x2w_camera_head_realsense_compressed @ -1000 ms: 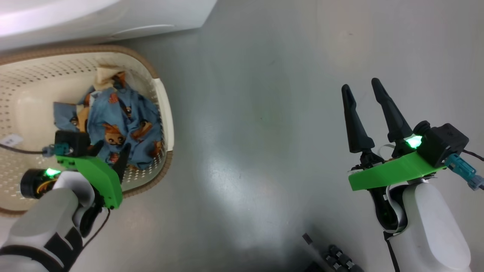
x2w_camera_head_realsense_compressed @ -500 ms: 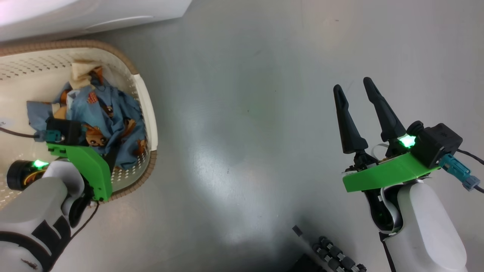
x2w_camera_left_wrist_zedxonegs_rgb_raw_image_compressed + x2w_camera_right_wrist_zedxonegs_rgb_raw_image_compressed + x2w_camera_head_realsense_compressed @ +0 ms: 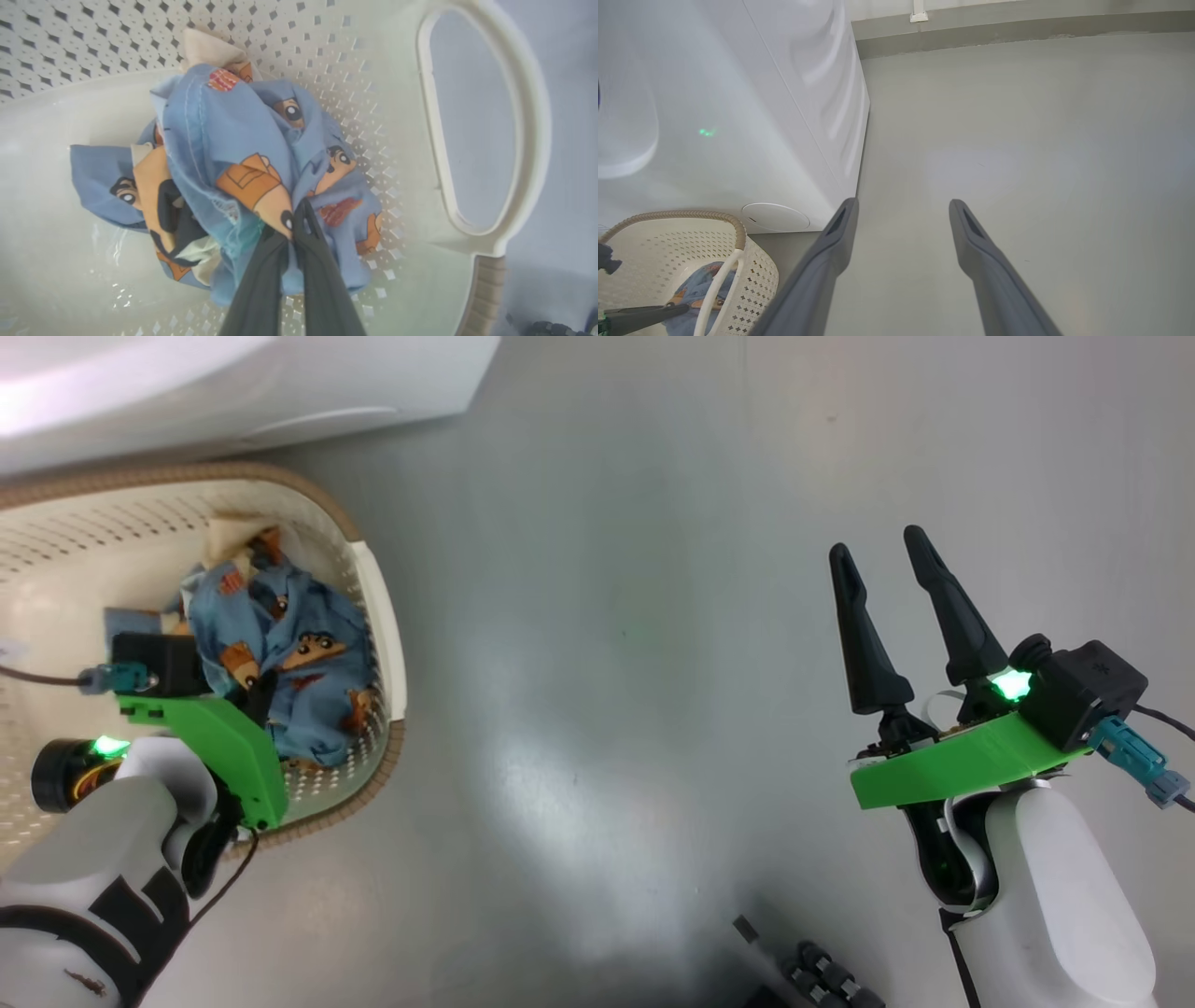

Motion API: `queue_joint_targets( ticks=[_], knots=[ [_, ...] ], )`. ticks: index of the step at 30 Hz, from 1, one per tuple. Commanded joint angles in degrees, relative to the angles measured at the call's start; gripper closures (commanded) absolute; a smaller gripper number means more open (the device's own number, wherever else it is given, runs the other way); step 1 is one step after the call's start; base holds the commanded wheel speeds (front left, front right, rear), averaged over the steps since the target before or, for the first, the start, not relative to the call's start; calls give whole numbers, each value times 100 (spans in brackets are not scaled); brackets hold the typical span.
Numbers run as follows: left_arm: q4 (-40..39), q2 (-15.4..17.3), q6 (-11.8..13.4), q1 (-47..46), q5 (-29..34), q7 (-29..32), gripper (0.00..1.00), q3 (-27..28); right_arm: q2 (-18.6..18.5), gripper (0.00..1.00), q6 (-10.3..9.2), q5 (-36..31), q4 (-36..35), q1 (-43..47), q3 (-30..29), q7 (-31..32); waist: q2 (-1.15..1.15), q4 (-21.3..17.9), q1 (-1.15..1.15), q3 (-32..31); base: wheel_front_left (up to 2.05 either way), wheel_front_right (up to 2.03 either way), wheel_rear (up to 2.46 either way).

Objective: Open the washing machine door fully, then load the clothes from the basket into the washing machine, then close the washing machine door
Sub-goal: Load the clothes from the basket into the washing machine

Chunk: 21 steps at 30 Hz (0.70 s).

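- left gripper (image 3: pixel 299 211): down inside the basket (image 3: pixel 528 140), fingers pressed together, pinching a fold of the clothes (image 3: pixel 224 140) at the top of the pile
- clothes: blue printed bundle, bunched at the basket's handle end against the perforated wall
- the bundle's lower edge sits on the basket bottom; the pinched fold looks slightly raised, but that's hard to confirm from this angle
- cream scrap (image 3: pixel 205 46): pokes out of the far side of the pile, touching the basket wall
- right gripper (image 3: pixel 878 546): well apart from the basket, over bare floor (image 3: pixel 607 663), fingers spread, nothing between them
- washing machine (image 3: pixel 280 383): white body just behind the basket, its bottom corner near the basket's brown rim
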Motion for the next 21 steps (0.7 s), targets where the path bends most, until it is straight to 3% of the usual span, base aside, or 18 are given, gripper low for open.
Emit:
queue_joint_targets(
  ticks=[1,9,21],
  knots=[
    [57,95,-8,152,-129,-181,100,91,10,0,9,-62,-79,194,68,-43,0,154,0,-262,0,0,0],
    [27,55,-8,490,-282,-421,100,344,-55,0,9,-70,94,322,42,-43,0,393,0,-950,0,0,0],
    [-701,42,-8,1466,1351,-427,100,2747,-402,0,9,-20,317,781,-77,-43,0,881,0,-2025,0,0,0]
  ],
)
